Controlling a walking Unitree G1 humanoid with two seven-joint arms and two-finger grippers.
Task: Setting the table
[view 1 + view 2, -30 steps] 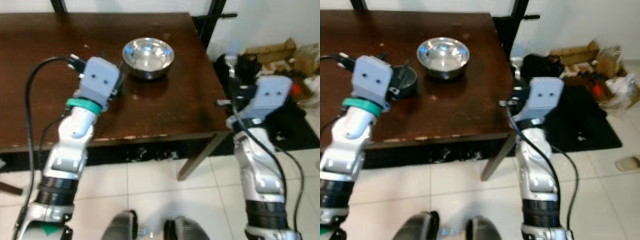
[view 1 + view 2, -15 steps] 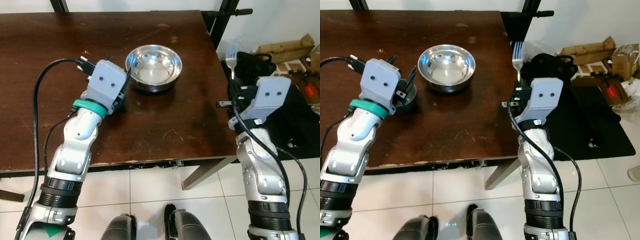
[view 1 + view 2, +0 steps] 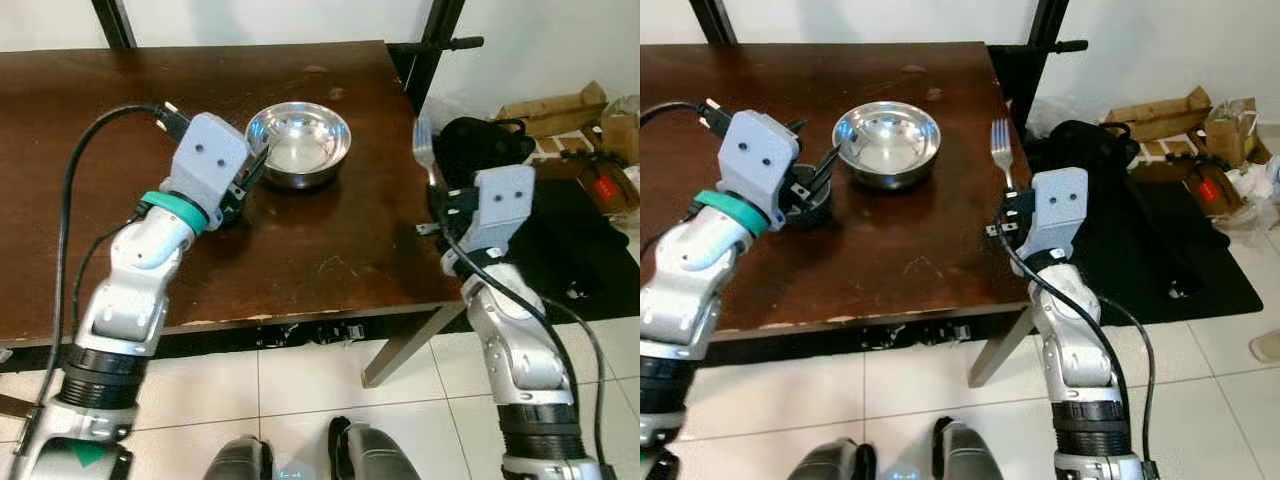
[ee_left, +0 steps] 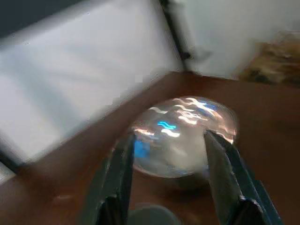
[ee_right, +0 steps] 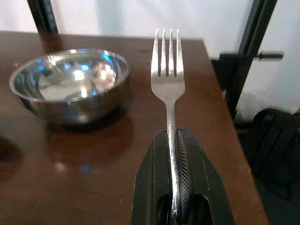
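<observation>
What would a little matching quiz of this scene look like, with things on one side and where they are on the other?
Things:
1. fork
2. bowl
3. black bag
4. left gripper

Places or states:
A. on the floor beside the table
B. open, near the bowl
C. clamped roughly level in the right gripper
D. resting on the table

Pairs: 1-C, 2-D, 3-A, 4-B

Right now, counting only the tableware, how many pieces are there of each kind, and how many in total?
Steel bowl, on the table: 1
Fork, held roughly level in the right gripper: 1
Small dark round container, on the table beside the bowl: 1
Total: 3
</observation>
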